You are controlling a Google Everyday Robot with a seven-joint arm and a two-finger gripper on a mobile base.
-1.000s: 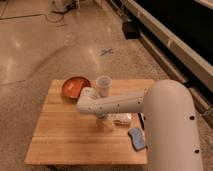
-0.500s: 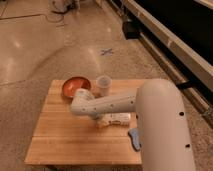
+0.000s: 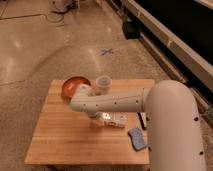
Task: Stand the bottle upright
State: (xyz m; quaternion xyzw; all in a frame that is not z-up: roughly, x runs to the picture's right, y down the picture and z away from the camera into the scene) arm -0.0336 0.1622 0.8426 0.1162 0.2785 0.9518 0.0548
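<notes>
The white bottle (image 3: pixel 114 120) lies on its side near the middle of the wooden table (image 3: pixel 60 135), its pale label facing up. My white arm reaches in from the right and bends down over the table. My gripper (image 3: pixel 96 118) hangs below the wrist, right at the bottle's left end and low over the tabletop. The arm hides much of the gripper, and I cannot tell whether it touches the bottle.
An orange bowl (image 3: pixel 74 85) sits at the table's back left, just behind my wrist. A translucent plastic cup (image 3: pixel 103 83) stands upright beside it. A blue sponge (image 3: pixel 136 138) lies near the front right edge. A tiled floor surrounds the table.
My arm has swung left, so the wrist is now closer to the orange bowl. The gripper has stayed low at the bottle's left end. The bottle still lies flat.
</notes>
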